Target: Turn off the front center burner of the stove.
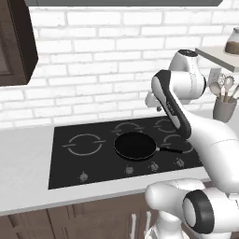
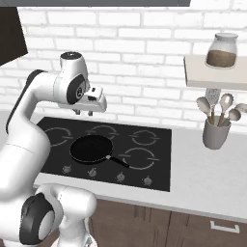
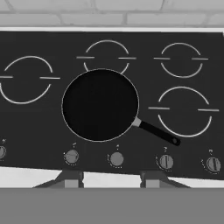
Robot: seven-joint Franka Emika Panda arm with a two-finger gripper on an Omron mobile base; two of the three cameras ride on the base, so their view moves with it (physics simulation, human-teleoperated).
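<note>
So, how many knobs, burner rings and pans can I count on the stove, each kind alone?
Knobs: 5
Rings in sight: 4
Pan: 1
Total on the stove: 10

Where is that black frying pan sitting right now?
The frying pan sits mid-front on the stove, just behind the knob row, its handle pointing toward the right front ring.
</note>
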